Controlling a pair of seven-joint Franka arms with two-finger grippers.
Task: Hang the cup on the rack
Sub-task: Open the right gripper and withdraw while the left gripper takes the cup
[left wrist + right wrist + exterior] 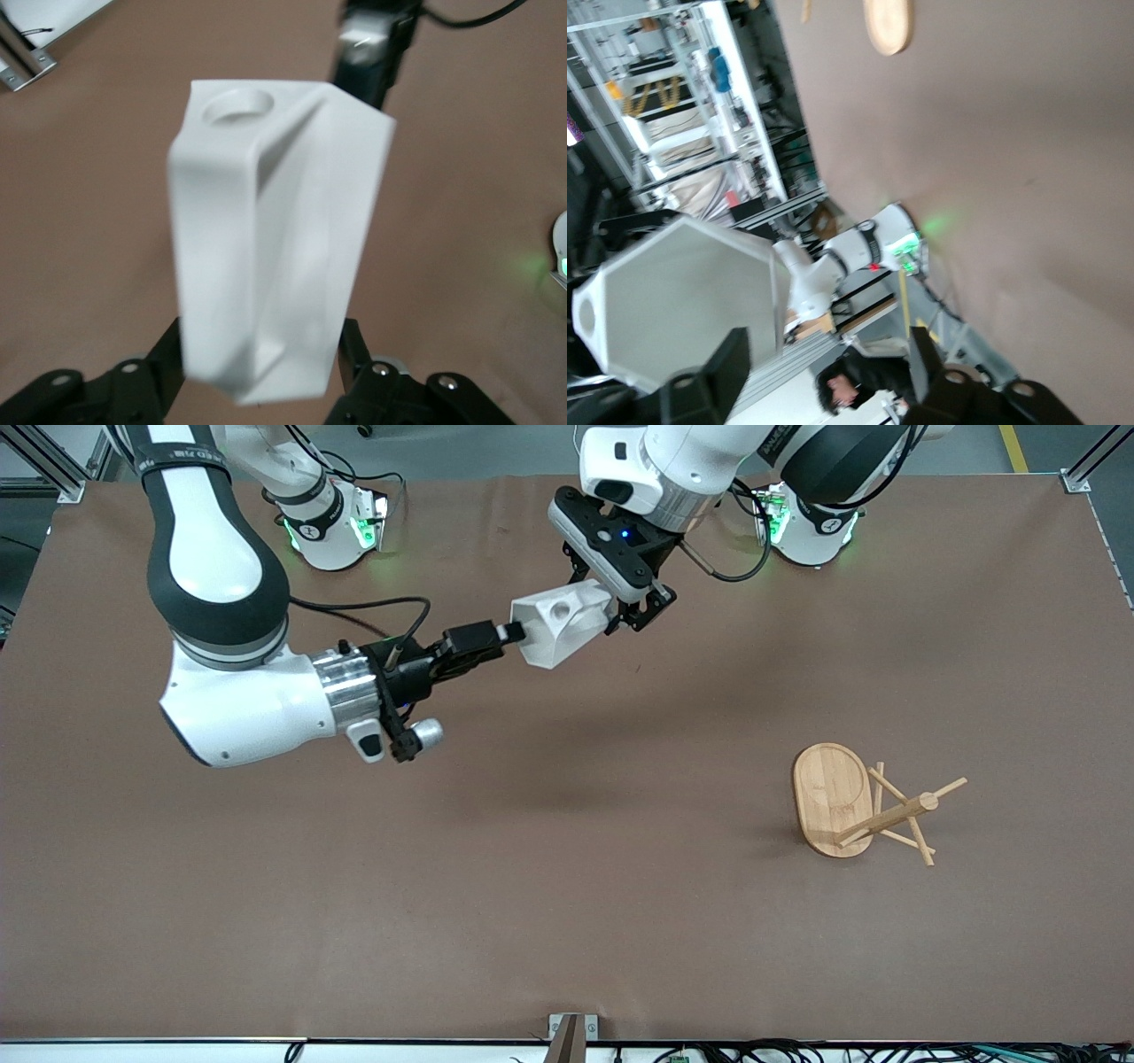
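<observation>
Nearest to the front camera, the rack (873, 808) is sitting in the lower half of the frame, toward the left arm's end of the table (496, 886). We are seeing its oval base (831, 793) almost face on. Its post (890, 815) is slanting away from the base toward that same end, with thin pegs (899, 790) crossing it. We can tell it is standing upright. In the right wrist view only the base (888, 22) and the tip of a peg are showing, at the upper edge.

Well apart from the rack, the cup (558, 624) is hanging in the air over the upper middle of the frame. Nothing is lying on the table beneath it. The round hole in its handle is facing up.

The left gripper (611, 607) is reaching down from the top of the frame and clamping the cup. In the left wrist view the cup (275, 239) is filling the centre, and the gripper (261, 354) is pressing a finger (164, 359) against each side of its lower end.

The right gripper (496, 638) is hovering just beside the other end of the cup, one fingertip at its rim. In the right wrist view its fingers (709, 372) are standing wide apart with nothing between them. There the cup (682, 297) is showing its many-sided bottom, low in the frame beside one finger.
</observation>
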